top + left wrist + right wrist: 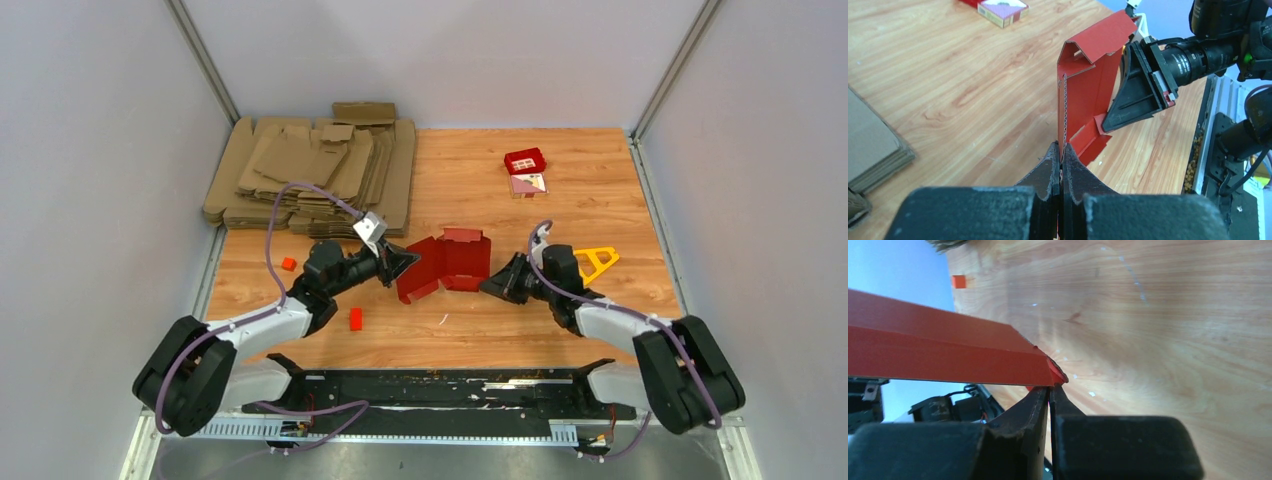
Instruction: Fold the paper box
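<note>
The paper box (450,258) is a bright red creased card, partly folded, held between the two arms at the middle of the table. My left gripper (408,262) is shut on its left edge. In the left wrist view the card (1088,85) stands upright out of the closed jaws of the left gripper (1061,150). My right gripper (487,284) meets the card's right side, and its tip (1105,124) is at a small lower flap. In the right wrist view the jaws of the right gripper (1053,387) show only a thin slit and pinch a corner of the card (948,350).
A stack of flat brown cardboard sheets (310,170) lies at the back left. A small red tile (525,160) and a small printed box (528,183) sit at the back right. A yellow triangular piece (597,262) lies beside the right arm. Two small orange blocks (288,263) (355,318) lie near the left arm.
</note>
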